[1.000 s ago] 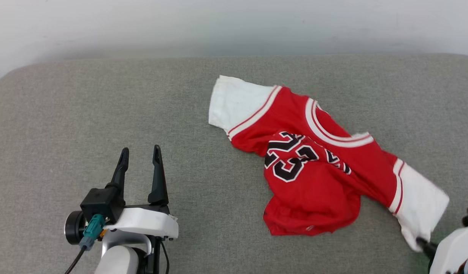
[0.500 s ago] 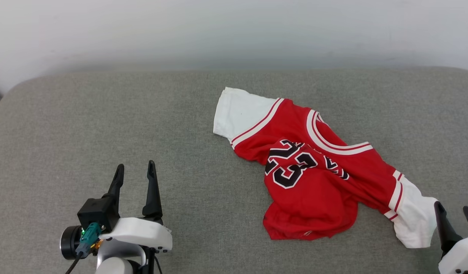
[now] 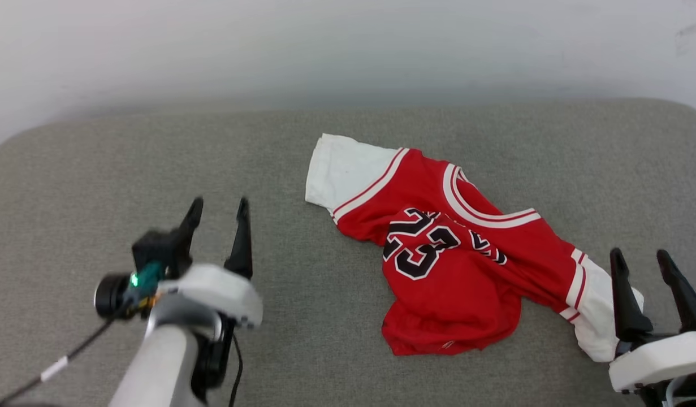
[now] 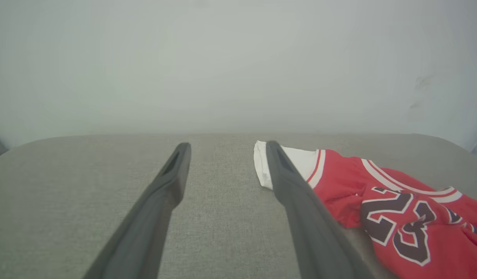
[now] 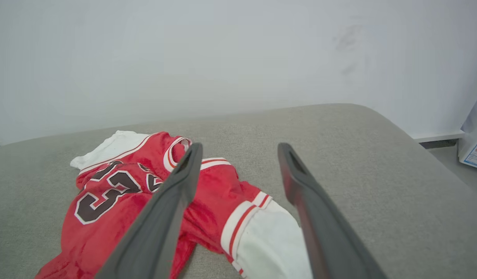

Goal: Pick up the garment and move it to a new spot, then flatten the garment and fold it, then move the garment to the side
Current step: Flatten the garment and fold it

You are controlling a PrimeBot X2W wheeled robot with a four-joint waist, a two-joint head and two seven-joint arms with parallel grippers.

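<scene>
The garment (image 3: 455, 249), a red jersey with white sleeves and a black 23, lies rumpled on the grey cushion (image 3: 325, 147), right of centre. My right gripper (image 3: 640, 259) stands open at the lower right, raised beside the near white sleeve, nothing between its fingers. In the right wrist view the garment (image 5: 145, 193) spreads below and left of the right gripper (image 5: 240, 149). My left gripper (image 3: 220, 206) is open at the lower left, well clear of the shirt. The left wrist view has the garment (image 4: 377, 193) to the right of the left gripper (image 4: 226, 145).
A pale wall (image 3: 348, 51) rises behind the cushion. The cushion's rounded right edge (image 5: 416, 139) drops to a floor, where a white box with a blue label (image 5: 474, 151) stands. Bare grey fabric stretches left of the shirt.
My right gripper let go of the white sleeve, opened, and rose beside it. The sleeve settled on the cushion. My left arm lifted and shifted slightly forward. The head camera tilted a little.
</scene>
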